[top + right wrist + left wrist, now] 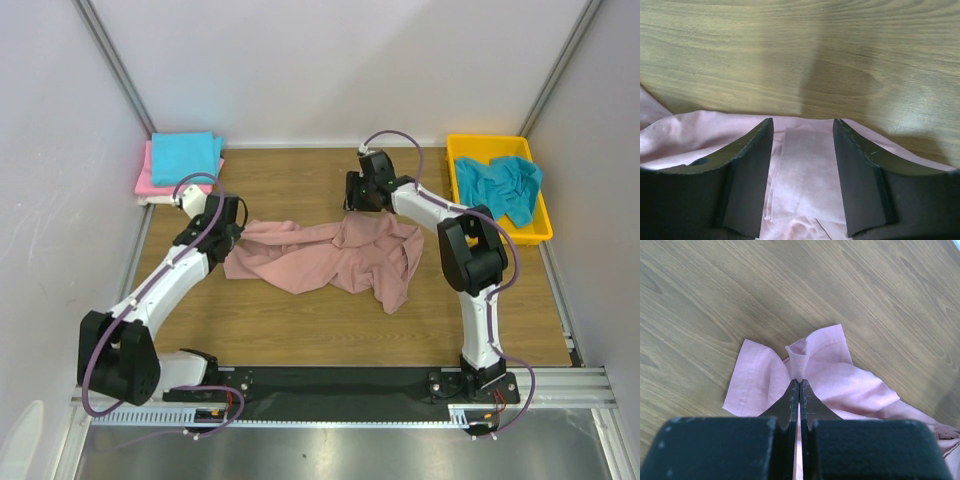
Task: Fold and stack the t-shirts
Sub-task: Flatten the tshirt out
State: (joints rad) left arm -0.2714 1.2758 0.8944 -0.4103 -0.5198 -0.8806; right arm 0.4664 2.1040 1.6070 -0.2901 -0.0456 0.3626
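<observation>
At the back left of the wooden bench (pixel 300 330) sits a folded stack (pixel 185 160) of teal and pink t-shirts. Mid-bench, the left pincer (pixel 799 384) is closed tight on a pinch of cloth at the left end of a crumpled dusty-pink t-shirt (pixel 330 255). The right pincer (pixel 802 125) gapes wide over the shirt's far edge, gripping nothing. A teal t-shirt (pixel 505 185) fills the yellow tray (pixel 485 140) at right. The cloth looks light and limp; hems or shoulder seams seem the surest hold
</observation>
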